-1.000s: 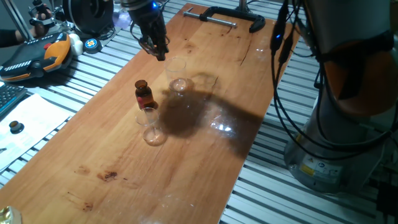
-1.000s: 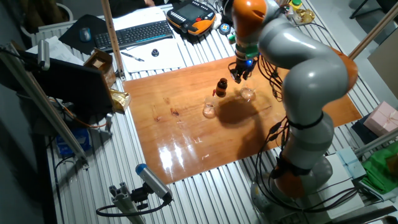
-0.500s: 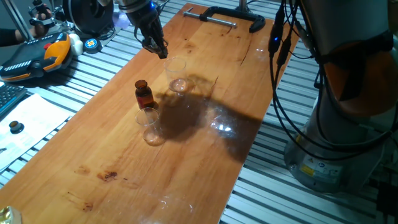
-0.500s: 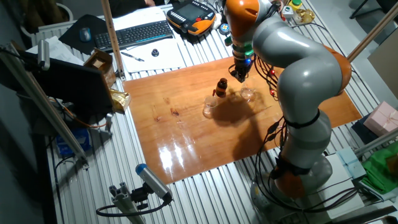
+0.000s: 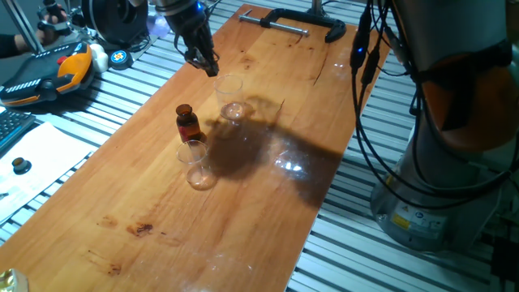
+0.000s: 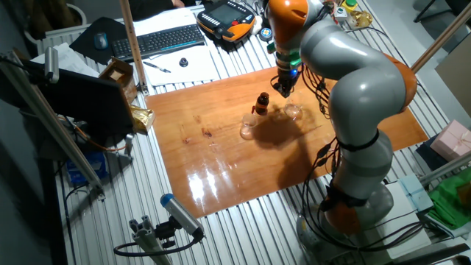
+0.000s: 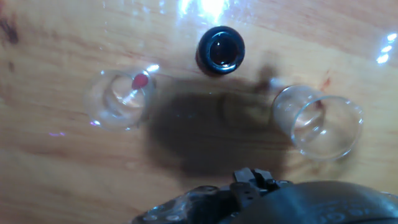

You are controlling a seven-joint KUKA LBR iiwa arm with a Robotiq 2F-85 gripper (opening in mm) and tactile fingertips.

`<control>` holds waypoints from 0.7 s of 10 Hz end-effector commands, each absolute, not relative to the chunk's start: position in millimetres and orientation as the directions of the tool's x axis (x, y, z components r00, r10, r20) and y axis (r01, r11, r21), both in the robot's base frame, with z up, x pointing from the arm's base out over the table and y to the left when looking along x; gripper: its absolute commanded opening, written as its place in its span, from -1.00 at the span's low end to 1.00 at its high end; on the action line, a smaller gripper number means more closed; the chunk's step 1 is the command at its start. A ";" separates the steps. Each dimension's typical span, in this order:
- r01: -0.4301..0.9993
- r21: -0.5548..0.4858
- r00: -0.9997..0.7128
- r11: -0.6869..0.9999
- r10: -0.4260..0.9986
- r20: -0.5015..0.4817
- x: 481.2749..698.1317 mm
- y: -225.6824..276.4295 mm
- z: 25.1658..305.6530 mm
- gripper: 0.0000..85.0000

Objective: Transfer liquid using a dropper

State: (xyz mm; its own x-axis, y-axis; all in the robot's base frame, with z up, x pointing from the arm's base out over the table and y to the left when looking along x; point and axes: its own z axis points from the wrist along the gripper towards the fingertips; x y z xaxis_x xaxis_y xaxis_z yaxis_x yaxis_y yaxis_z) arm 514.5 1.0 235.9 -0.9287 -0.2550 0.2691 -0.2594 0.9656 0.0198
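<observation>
The dropper [image 7: 139, 81] is a thin clear tube with a small red end. It leans inside the left clear beaker [image 7: 118, 99] in the hand view and shows only its red end, beside the bottle, in one fixed view. The amber-brown bottle [image 5: 188, 123] [image 6: 261, 102] [image 7: 221, 50] stands open between two beakers, the second beaker [image 7: 318, 122] being empty. My gripper [image 5: 206, 65] [image 6: 283, 89] hangs above the table beyond the bottle and the far beaker [image 5: 232, 98], holding nothing that I can see. Its fingers are too small and dark to show their gap.
A black clamp [image 5: 298, 23] lies at the far end of the wooden table [image 5: 243, 211]. An orange teach pendant [image 5: 49, 71] and a keyboard [image 6: 158, 40] sit off the table's side. The arm's grey base [image 5: 438, 203] and cables stand beside the table.
The gripper has turned a little in place, then held still. The glassware has not moved.
</observation>
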 end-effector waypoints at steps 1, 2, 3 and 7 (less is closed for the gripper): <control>-0.240 0.031 -0.924 0.970 -0.238 0.299 514.5 0.8 235.8 -0.98; -0.218 0.022 -0.930 0.976 -0.215 0.298 514.5 0.8 235.8 -0.98; -0.207 0.004 -0.938 0.978 -0.199 0.283 514.5 0.8 235.8 -0.98; -0.245 0.045 -0.935 0.968 -0.249 0.254 514.5 0.8 235.8 -0.98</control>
State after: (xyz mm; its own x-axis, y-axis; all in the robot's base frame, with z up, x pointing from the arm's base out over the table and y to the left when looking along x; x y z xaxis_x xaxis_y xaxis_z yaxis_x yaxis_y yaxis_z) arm 514.4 0.7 235.6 -0.9352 -0.2491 0.2519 -0.2454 0.9683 0.0464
